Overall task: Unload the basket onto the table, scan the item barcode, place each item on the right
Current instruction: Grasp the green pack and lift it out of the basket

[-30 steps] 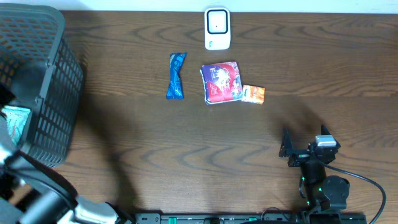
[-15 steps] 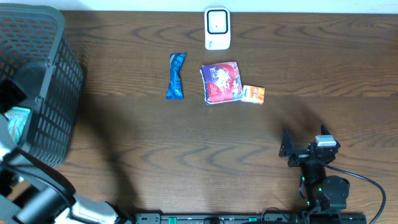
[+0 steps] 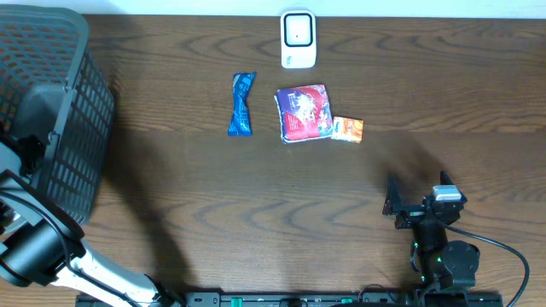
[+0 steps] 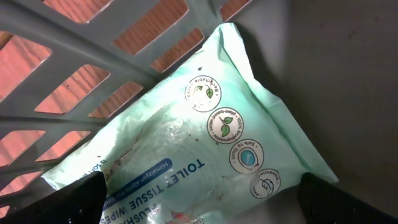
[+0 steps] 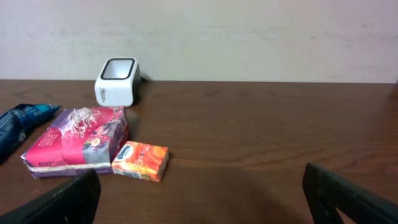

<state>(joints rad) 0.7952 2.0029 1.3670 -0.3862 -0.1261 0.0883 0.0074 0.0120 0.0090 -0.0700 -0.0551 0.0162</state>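
- Toilet tissue wipes pack (image 4: 211, 143), pale green, lies inside the grey basket (image 3: 51, 111) at the desk's (image 3: 273, 205) left end, against the latticed wall.
- Left gripper (image 4: 199, 199) hangs over the pack, jaws spread wide and holding nothing.
- Right gripper (image 5: 202, 196) sits low near the desk's front edge, jaws wide apart and empty.
- White scanner (image 3: 298, 38) stands at the far edge; blue packet (image 3: 241, 104), purple pack (image 3: 303, 112) and orange box (image 3: 347, 129) lie before it.

- I see dark wood-grain worktop (image 3: 256, 205), fills whole overhead view
- Plain pale wall (image 5: 249, 37) behind, meets worktop's far edge
- Light even, soft shadows
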